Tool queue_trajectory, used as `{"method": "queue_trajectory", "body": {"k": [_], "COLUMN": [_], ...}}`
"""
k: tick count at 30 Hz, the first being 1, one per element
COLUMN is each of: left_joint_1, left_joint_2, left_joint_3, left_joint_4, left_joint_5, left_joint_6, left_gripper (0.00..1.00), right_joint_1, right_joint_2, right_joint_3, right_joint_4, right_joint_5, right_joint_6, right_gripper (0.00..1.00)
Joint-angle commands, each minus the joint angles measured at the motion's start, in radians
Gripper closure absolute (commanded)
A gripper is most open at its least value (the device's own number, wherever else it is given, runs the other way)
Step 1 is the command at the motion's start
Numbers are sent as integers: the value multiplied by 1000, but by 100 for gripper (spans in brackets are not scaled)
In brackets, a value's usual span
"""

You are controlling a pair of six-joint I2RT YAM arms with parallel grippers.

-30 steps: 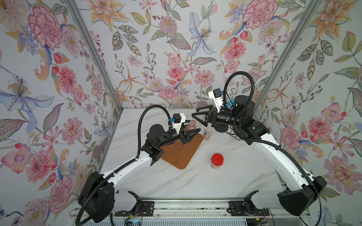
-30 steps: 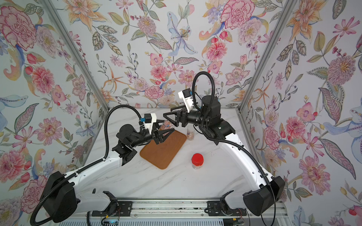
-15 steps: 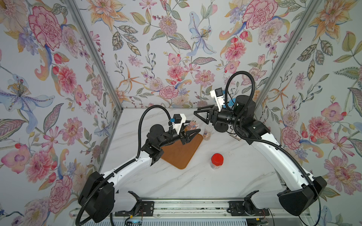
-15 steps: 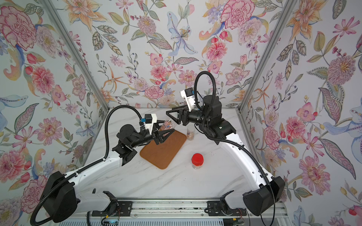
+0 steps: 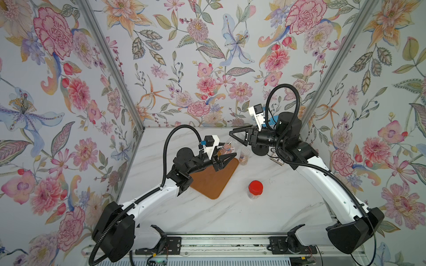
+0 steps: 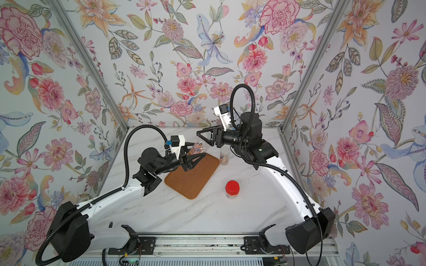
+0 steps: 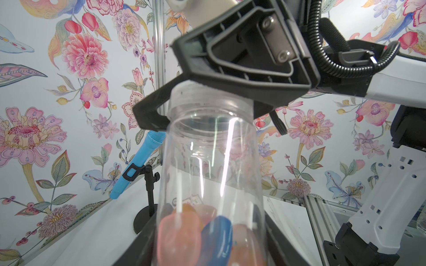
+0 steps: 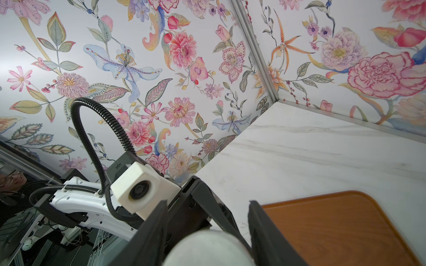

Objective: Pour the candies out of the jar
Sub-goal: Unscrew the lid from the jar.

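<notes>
Lining three sides, floral wallpaper [image 5: 207,57] encloses the marble tabletop [image 5: 207,214].

The table [image 5: 207,214] is overlooked in both top views; the right arm [image 7: 391,78] and left arm [image 8: 78,202] are faced closely from opposite wrists.

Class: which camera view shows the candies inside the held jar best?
The left wrist view: the candies show close up through the clear jar, pink, orange and blue. In both top views they are tiny coloured specks. The right wrist view shows only the jar's pale lid, no candies.
</notes>
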Motion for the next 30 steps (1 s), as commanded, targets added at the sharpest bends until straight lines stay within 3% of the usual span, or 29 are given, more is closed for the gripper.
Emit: {"method": "queue_trajectory", "body": {"k": [1,6,12,23,30], "left_joint_1": [1,1,0,1,2], "left_joint_2": [0,-9,-17,-23,-24], "left_joint_3": [-20,-13,-16,-19,-17], "left_joint_4": [18,3,-22,0,-1], "left_joint_5": [-18,-19,-22,-36,-41], "left_joint_6": [10,17,25,16,16], "left_gripper": [100,100,100,100,100], "right_joint_1": [-12,69,106,113,105], "right_joint_2": [-15,7,46,46,35], "right_joint_3": [32,102,144,104,85], "right_joint_4": [12,-215,-296,-295,-280], "right_joint_5": [2,251,355,348,356], "right_joint_6": [12,-226,-336,-323,-295], "right_gripper": [52,53,52,48,54]}}
